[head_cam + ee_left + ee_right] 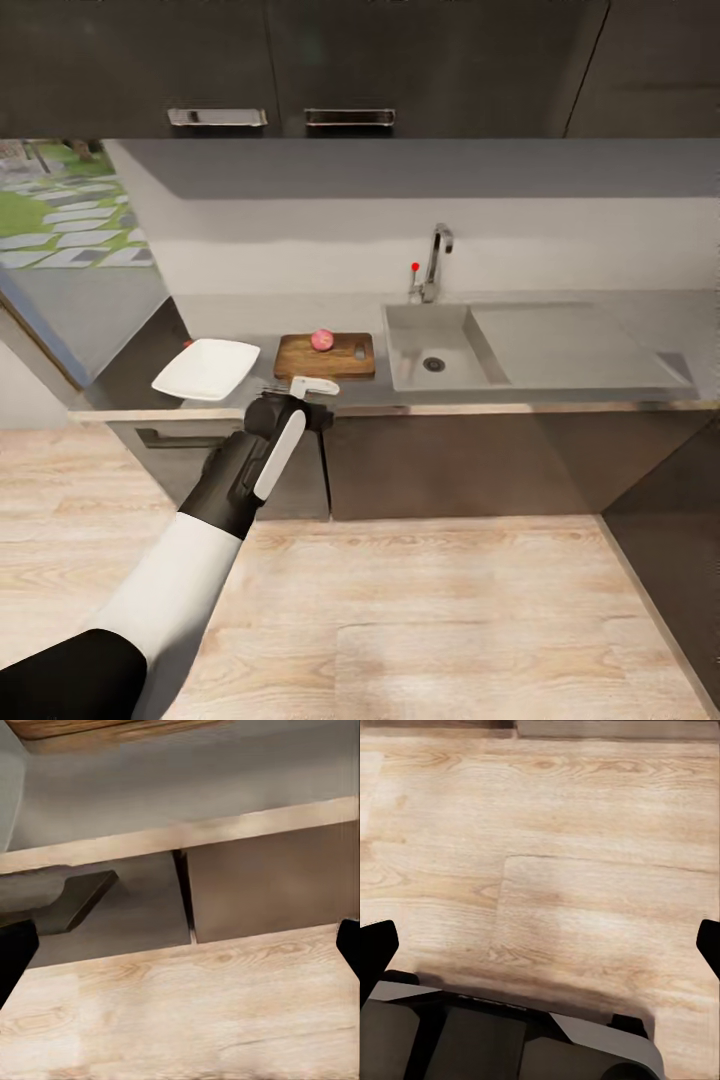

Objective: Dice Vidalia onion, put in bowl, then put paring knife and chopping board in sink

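On chopping board (pixel 325 355), onion (pixel 321 340), head view

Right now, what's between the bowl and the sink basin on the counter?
In the head view, the chopping board, with the onion on it, lies between the bowl and the sink.

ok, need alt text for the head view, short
A left arm reaches toward a grey countertop, its gripper at the front edge near a white bowl. A pink onion sits on a chopping board beside an empty sink.
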### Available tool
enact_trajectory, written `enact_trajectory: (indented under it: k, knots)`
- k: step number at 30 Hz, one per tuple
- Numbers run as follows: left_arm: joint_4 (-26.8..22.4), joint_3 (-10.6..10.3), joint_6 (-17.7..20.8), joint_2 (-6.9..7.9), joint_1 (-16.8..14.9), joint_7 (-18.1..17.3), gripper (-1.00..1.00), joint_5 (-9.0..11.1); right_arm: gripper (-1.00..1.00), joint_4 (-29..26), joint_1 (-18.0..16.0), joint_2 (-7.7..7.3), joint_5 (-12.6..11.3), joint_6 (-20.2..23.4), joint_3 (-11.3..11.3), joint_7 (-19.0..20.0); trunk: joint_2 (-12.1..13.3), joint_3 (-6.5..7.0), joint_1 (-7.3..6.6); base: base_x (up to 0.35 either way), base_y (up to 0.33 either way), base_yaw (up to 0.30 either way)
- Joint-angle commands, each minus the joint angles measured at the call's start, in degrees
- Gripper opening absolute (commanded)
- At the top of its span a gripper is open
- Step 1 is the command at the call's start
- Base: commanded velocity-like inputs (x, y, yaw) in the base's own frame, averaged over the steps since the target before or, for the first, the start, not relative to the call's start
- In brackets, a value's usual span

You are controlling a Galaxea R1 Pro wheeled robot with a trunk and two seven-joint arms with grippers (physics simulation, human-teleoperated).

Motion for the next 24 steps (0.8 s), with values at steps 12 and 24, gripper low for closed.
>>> enact_trajectory:
  k: [12,24]
  knots:
    - [-1.36,-0.08,-3.23,0.22,8.34,0.41,1.0,0.57,1.0,-0.08,0.02,0.03,0.68,-0.09,-0.16,0.17,-0.1,-0.09,0.01,-0.05,0.0,0.0]
    - [-8.74,-0.16,-15.94,2.22,25.18,0.17,1.0,0.57,1.0,-0.08,0.02,0.03,0.68,-0.18,-0.16,0.13,-0.1,-0.09,0.01,0.0,0.0,0.0]
